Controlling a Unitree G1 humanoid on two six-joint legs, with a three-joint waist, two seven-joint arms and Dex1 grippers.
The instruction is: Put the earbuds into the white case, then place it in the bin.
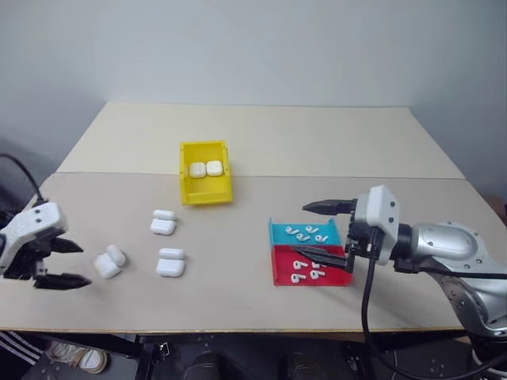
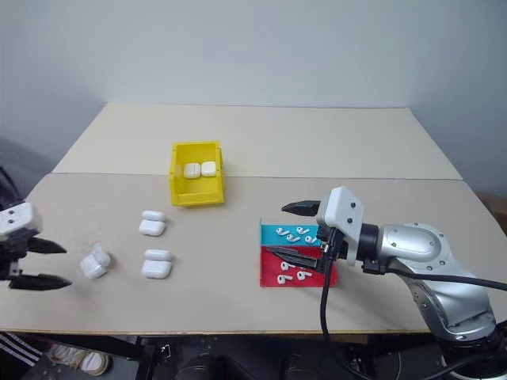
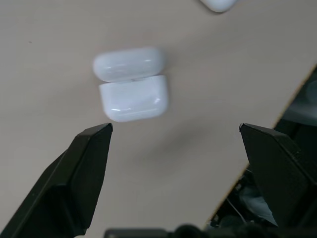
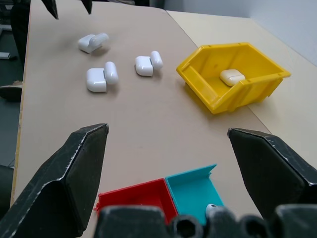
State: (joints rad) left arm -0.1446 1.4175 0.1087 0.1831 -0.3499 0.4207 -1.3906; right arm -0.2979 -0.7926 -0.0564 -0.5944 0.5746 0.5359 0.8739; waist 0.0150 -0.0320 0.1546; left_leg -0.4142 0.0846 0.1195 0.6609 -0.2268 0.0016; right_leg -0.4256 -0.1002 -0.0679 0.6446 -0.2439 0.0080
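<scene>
Three white cases lie open on the table: one at the left (image 1: 109, 261), one in the middle (image 1: 170, 262), one farther back (image 1: 163, 222). My left gripper (image 1: 84, 264) hovers open just left of the leftmost case, empty; the left wrist view has that open case (image 3: 131, 87) ahead of the fingers (image 3: 84, 163). Earbuds lie in a teal tray (image 1: 305, 233) and a red tray (image 1: 307, 272). Above those trays my right gripper (image 1: 300, 229) stands open and empty. The yellow bin (image 1: 184, 170) at the back holds two closed cases (image 1: 206, 169).
The teal tray (image 4: 193, 188) and red tray (image 4: 138, 196) sit one behind the other near the table's front right. The table's front edge (image 1: 238, 328) runs close below the left gripper. A seam (image 1: 317, 176) crosses the table under the bin.
</scene>
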